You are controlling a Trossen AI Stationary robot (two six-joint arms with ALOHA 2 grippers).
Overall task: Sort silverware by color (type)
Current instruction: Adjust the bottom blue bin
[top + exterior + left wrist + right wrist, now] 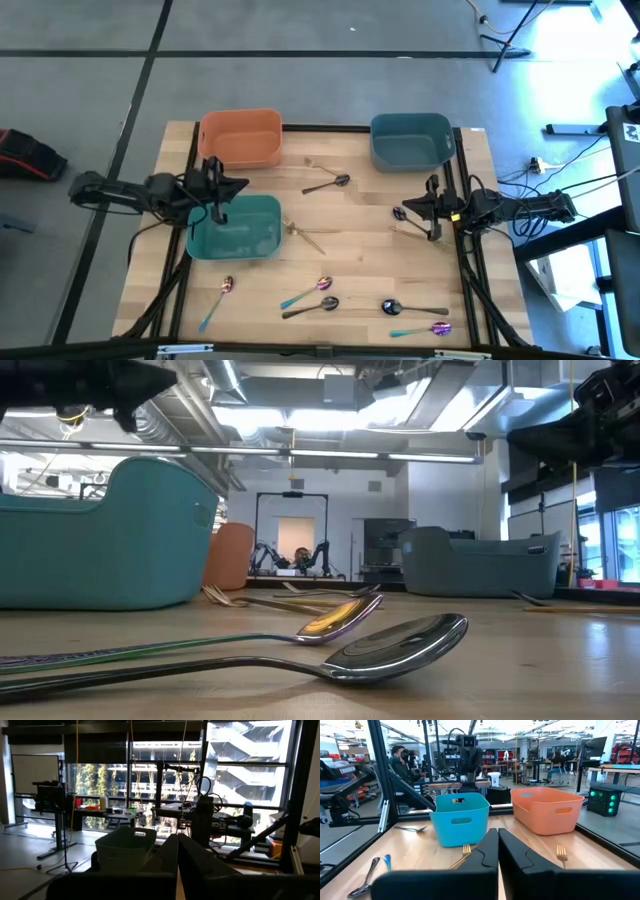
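Several spoons and forks lie flat and scattered on the wooden table: a black spoon (330, 183) and a gold fork (318, 163) far of centre, gold forks (300, 233) beside the teal bin (235, 228), and iridescent spoons (310, 291) and black spoons (400, 307) near the front edge. My left gripper (228, 186) is shut and holds nothing, raised over the teal bin's far left corner. My right gripper (415, 207) is shut too, holding nothing, at the table's right side near a dark spoon (400, 212). Both wrist views show the fingers closed together (177, 855) (497, 851).
An orange bin (240, 137) stands at the far left and a grey-blue bin (410, 140) at the far right. Dark frame rails (462, 250) run along the table's left and right sides. In the low view a black spoon (400, 645) and an iridescent spoon (330, 622) lie close in front.
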